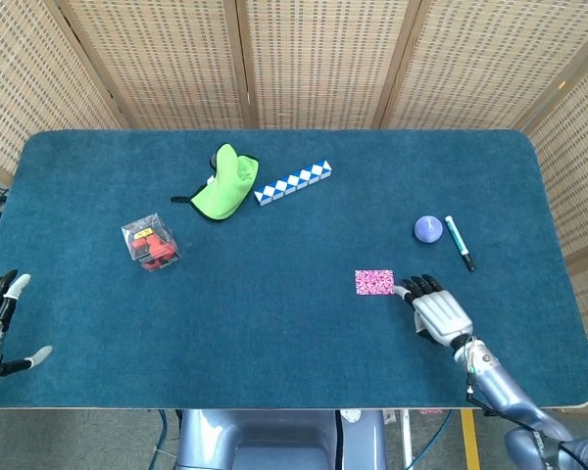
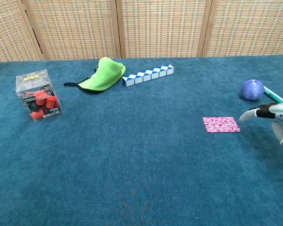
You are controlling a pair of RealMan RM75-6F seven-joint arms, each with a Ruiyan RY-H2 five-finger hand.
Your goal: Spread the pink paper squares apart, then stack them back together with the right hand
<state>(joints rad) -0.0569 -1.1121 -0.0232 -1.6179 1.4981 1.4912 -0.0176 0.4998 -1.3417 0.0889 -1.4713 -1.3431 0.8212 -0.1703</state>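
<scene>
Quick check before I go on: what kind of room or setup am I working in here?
Probably a staged test bench, not a home: a table covered in blue felt, woven screen panels closing off the back, and unrelated props such as a purple ball and a clear box of small red parts.
</scene>
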